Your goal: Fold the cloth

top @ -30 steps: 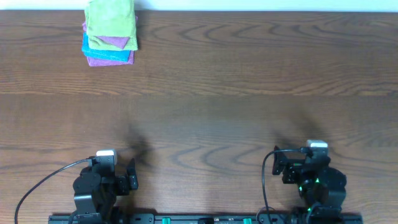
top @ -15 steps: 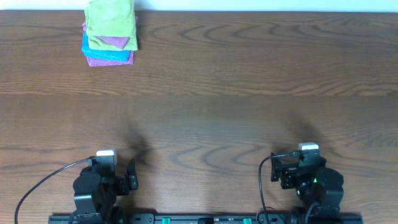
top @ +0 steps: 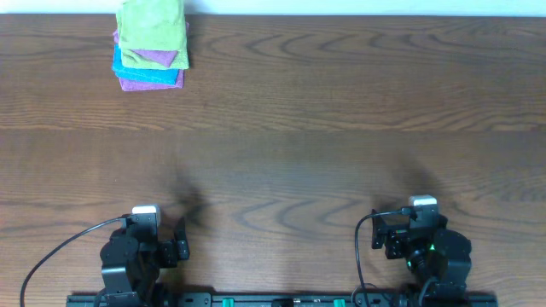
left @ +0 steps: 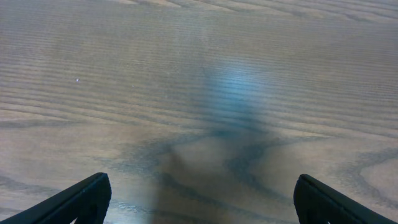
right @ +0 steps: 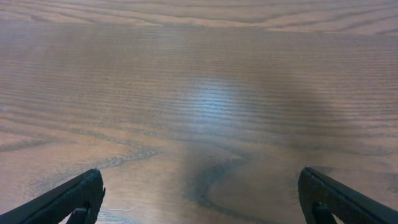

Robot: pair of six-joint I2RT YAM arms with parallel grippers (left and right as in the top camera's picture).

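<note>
Robot lab bench: wood-grain table (top: 341,128), black mounting rail (top: 281,300).

The desk (top: 324,128) is a brown wood-grain surface that fills the overhead view, with a pale strip along its far edge. The grain runs left to right, and a faint seam crosses the full width about midway. One stack of cloths (top: 150,51) lies on the desk in the far-left corner, close to the far edge. Its lowest layer, a purple cloth (top: 149,83), rests directly on the wood. A blue cloth (top: 145,73) lies above it, and the cloth (top: 151,26), lime-green, is on top. A black rail (top: 281,300) runs along the near edge. Both wrist views show bare grain with a soft pale reflection and a darker shadow patch.
</note>
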